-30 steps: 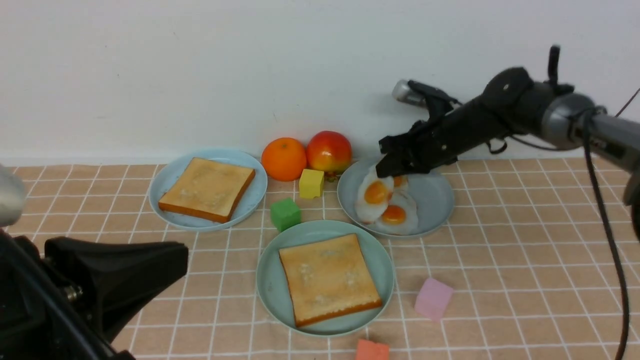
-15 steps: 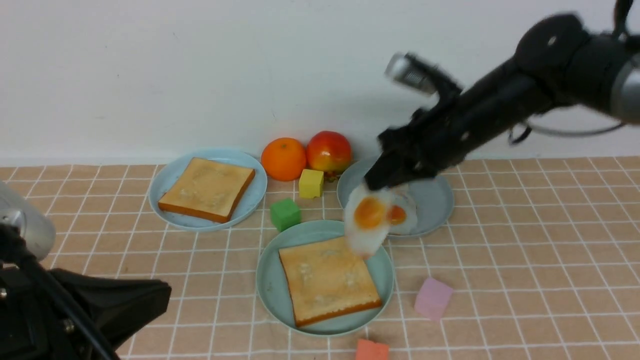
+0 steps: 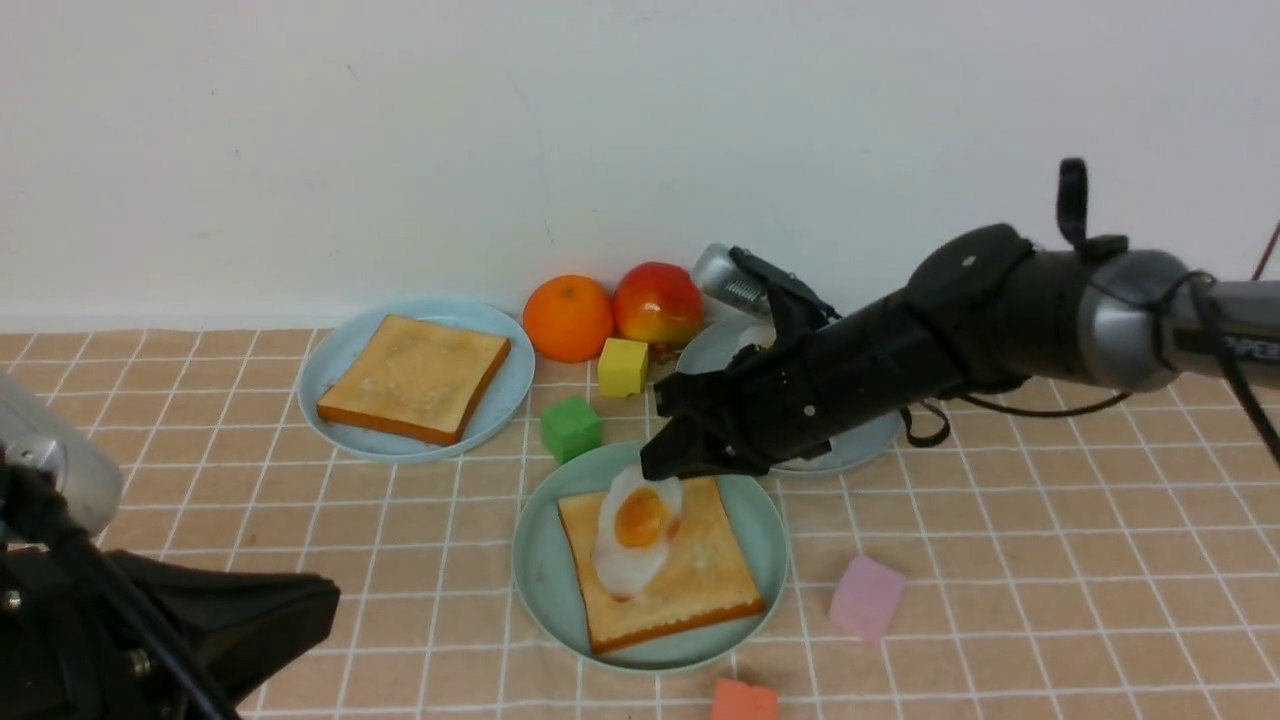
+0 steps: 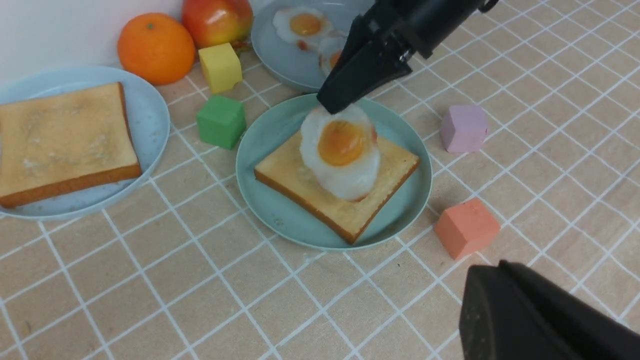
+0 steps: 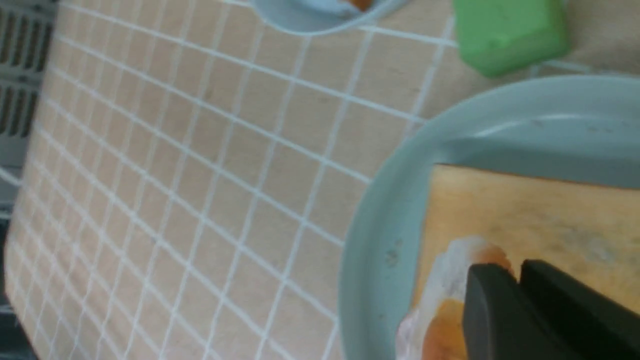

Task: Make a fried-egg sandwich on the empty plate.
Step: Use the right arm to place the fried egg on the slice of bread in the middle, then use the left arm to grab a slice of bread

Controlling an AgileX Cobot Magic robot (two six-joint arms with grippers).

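I'm pinching the fried egg (image 3: pixel 635 528) by its edge in my right gripper (image 3: pixel 662 470), its lower end touching the toast (image 3: pixel 702 582) on the mint-green plate (image 3: pixel 535 570).

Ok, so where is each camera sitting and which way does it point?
Front view: between the arms, facing the wall; shows the right gripper holding the fried egg over the toast, left arm nearest.
Left wrist view: on the left arm, looking down across the table; left gripper in the foreground.
Right wrist view: close above the mint-green plate; own fingertips show.
Shared: all three see egg, toast and plate.
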